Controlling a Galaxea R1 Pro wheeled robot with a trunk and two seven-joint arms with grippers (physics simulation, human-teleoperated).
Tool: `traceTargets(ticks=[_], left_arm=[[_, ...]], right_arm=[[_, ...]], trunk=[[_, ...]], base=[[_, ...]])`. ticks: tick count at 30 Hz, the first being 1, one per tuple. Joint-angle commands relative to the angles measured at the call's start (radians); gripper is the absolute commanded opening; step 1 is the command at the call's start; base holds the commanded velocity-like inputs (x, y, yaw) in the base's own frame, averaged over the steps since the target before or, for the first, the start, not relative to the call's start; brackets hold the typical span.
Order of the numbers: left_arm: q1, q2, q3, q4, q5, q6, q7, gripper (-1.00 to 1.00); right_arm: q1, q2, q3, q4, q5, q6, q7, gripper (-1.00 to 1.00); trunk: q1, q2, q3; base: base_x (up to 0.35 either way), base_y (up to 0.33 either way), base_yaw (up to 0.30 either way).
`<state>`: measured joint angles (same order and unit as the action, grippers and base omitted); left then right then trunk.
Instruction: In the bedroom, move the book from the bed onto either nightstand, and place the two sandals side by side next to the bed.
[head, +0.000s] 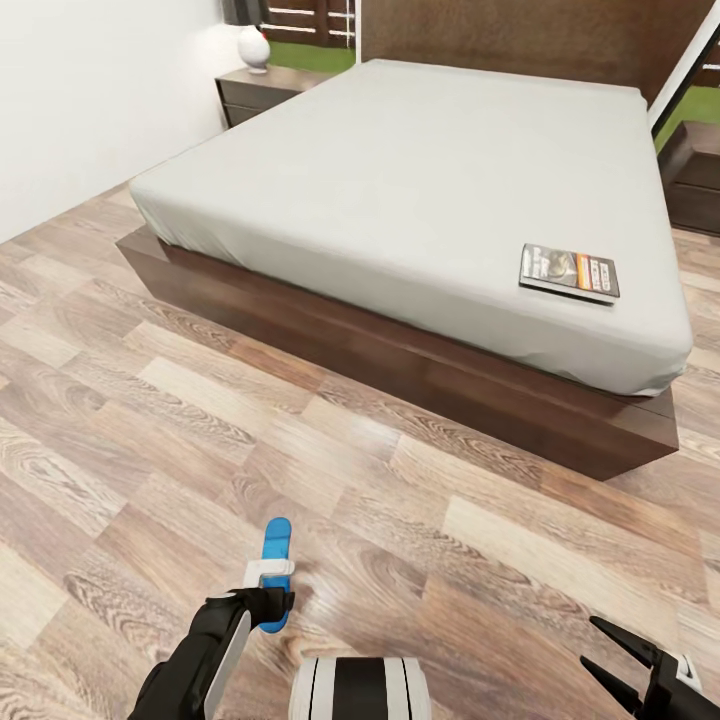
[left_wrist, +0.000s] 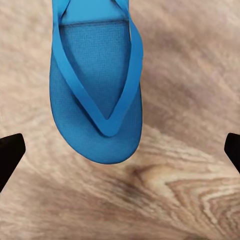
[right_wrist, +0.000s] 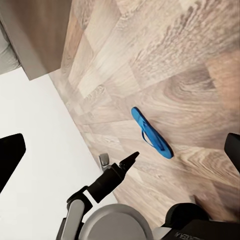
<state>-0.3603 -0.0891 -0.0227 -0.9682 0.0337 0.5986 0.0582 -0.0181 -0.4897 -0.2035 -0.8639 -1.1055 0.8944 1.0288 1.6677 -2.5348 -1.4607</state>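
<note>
One blue sandal (head: 275, 560) lies flat on the wood floor in front of the bed (head: 420, 190). My left gripper (head: 268, 602) hovers just above its near end, open. In the left wrist view the sandal (left_wrist: 95, 95) lies ahead of the open left gripper (left_wrist: 120, 152), whose dark fingertips (left_wrist: 10, 155) sit at the frame edges, clear of it. The book (head: 570, 272) rests on the mattress near the bed's front right corner. My right gripper (head: 625, 665) is open and empty, low at the right. The right wrist view shows the sandal (right_wrist: 151, 132) beside the left gripper (right_wrist: 127, 162).
A dark nightstand (head: 262, 90) with a white lamp stands left of the headboard by the white wall. Another nightstand (head: 695, 175) stands at the bed's right. The bed's dark wooden frame (head: 400, 370) runs across the floor ahead. Bare plank floor (head: 480, 560) lies between me and the bed.
</note>
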Motion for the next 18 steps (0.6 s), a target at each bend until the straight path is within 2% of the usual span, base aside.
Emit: traceTargets(ticks=[1,10,18], left_arm=[[0.0,0.0,-0.002,-0.001,0.004,0.005,0.006,1.0],[0.0,0.002,-0.002,-0.001,0.002,-0.004,0.006,1.0],[0.0,0.003,-0.001,-0.001,0.002,-0.014,0.006,1.0]], right_arm=[[0.0,0.0,0.0,0.0,-0.001,0.004,0.001,1.0],[0.0,0.0,0.0,0.0,0.0,0.004,0.002,1.0],[0.0,0.0,0.0,-0.001,0.0,0.004,0.002,1.0]], trunk=[[0.0,0.0,-0.001],[0.0,0.0,-0.001],[0.0,0.0,-0.001]], base=[[0.0,0.0,0.0],[0.013,0.0,0.0],[0.187,0.0,0.0]])
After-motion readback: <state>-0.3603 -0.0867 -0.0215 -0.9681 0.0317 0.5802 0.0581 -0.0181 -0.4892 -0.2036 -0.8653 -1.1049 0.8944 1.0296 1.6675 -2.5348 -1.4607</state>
